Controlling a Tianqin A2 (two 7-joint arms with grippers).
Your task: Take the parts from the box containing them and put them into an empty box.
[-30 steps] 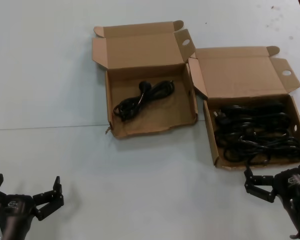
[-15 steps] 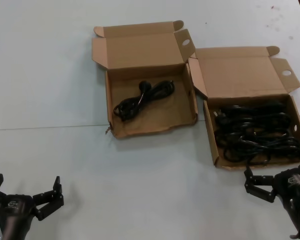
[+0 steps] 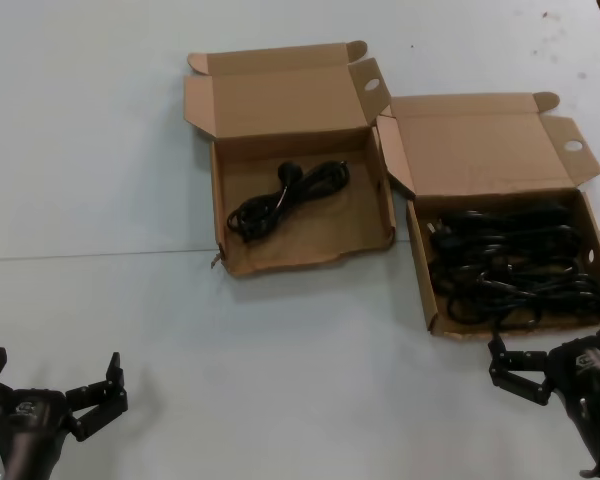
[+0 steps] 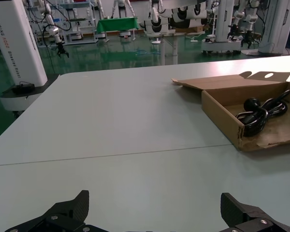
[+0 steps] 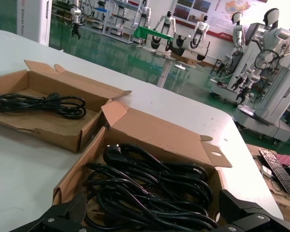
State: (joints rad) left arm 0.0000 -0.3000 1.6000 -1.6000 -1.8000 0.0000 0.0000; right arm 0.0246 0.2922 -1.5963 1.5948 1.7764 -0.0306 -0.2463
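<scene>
Head view, left to right: left gripper [image 3: 52, 392] sits at the lower left corner, fingers spread wide, holding nothing, resting low over the white table [image 3: 90, 150]. It is well apart from both boxes.

Upper centre: the squarer box with ragged front rim [image 3: 300, 205], lid up. One coiled cord [image 3: 285, 199] already lies in it, long axis running diagonally from lower left to upper right.

Right of centre: the wider box [image 3: 505, 265], lid up, filled with a tangle of black power cords [image 3: 510, 265]. Strands mostly run left-right across the box.

Lower right corner: right gripper [image 3: 555, 365], jaws wide apart, empty, just beside the wider box's front rim. Right wrist view confirms it: cords [image 5: 150, 186] lie directly ahead of the open fingers, just past the near wall.

Judgement: the right arm is clearly nearer, and the next pick means reaching forward and down over the front rim. The left arm looks parked.
</scene>
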